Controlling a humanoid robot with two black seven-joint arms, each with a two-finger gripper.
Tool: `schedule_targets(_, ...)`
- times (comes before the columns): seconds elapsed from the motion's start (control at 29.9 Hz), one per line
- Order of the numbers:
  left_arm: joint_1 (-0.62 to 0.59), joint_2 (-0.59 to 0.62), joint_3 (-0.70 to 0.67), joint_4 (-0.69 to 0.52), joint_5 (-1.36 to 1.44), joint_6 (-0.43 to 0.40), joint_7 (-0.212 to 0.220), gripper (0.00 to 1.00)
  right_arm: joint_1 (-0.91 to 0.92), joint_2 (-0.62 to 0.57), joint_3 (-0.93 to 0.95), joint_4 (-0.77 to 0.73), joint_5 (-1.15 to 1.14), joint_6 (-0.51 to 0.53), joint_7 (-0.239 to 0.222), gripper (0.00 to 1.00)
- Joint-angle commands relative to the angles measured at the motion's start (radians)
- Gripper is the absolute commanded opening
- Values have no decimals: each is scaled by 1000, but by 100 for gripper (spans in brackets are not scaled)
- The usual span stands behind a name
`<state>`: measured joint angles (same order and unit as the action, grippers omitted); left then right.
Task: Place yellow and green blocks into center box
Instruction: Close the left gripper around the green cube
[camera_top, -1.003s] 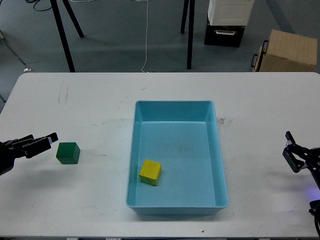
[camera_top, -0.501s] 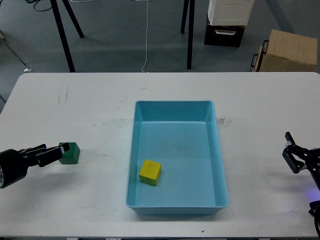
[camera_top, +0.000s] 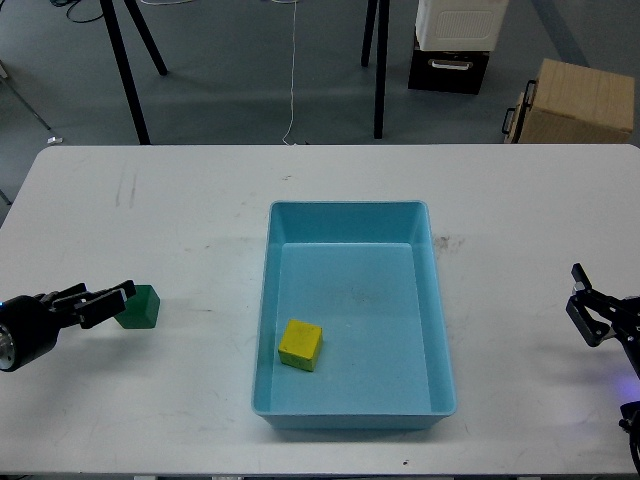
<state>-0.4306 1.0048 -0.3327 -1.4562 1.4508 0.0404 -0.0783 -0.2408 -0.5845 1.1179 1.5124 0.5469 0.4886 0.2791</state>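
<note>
At the far left, the left gripper (camera_top: 100, 303) reaches in well above the white table (camera_top: 180, 220), its fingers spread apart and pointed at the green block (camera_top: 139, 307). The block sits on the table below the fingertips, partly covered by them, well to the left of the box. The fingers do not yet straddle it and only overlap it in view; they do not look closed on it. The downward-slanting approach suits an angled pinch, so the grasp seems to be the step in hand.

In the middle stands the blue box (camera_top: 350, 215), open-topped. The yellow block (camera_top: 301, 344) lies inside on its floor, near the front left corner, so that half of the task looks done.

At the far right edge, the right gripper (camera_top: 588, 309) stays raised with its fingers parted and empty, away from the box, probably to leave the other arm a free path.
</note>
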Motion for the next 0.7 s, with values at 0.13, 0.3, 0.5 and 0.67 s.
schedule_targets(0.13,-26,-49,67,2,23,24,0,100,-6,-1,0,0,-7,0,0,100)
schedule_targets(0.3,-34,-64,70,33,23,24,2,100,-15,-1,11,0,-8,0,0,100)
schedule_targets(0.5,-43,-66,72,42,25,24,2,100,-25,-1,23,0,-12,0,0,100)
schedule_targets(0.67,-69,-77,106,45,25,24,2,100,-26,-1,23,0,-12,0,0,100)
